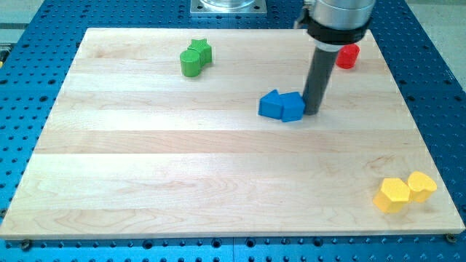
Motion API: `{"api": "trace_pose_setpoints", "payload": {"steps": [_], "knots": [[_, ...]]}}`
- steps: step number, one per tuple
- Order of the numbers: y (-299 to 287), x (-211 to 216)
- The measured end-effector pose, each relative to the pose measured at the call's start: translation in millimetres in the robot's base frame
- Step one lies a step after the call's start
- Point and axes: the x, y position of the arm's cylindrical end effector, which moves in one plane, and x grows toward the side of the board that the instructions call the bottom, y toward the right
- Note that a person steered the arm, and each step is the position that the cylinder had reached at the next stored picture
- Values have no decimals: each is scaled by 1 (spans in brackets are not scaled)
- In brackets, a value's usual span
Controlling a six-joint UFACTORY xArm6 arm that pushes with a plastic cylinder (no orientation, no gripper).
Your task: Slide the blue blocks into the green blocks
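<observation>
Two blue blocks sit touching each other a little right of the board's middle, toward the view's top. My tip stands right against their right side. Two green blocks, a round one and a star-shaped one, sit touching near the view's top, left of centre, well to the upper left of the blue pair.
A red block sits near the view's top right, partly behind the arm. Two yellow blocks lie at the bottom right corner. The wooden board is ringed by a blue perforated table.
</observation>
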Motion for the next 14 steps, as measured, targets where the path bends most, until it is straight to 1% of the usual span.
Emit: {"api": "trace_pose_setpoints", "payload": {"steps": [1,3,4,5,6,8,9,10,14], "knots": [[-17,22],[-20,25],[-32,25],[-62,25],[-76,25],[-77,37],[-88,37],[-90,22],[-139,-47]]}}
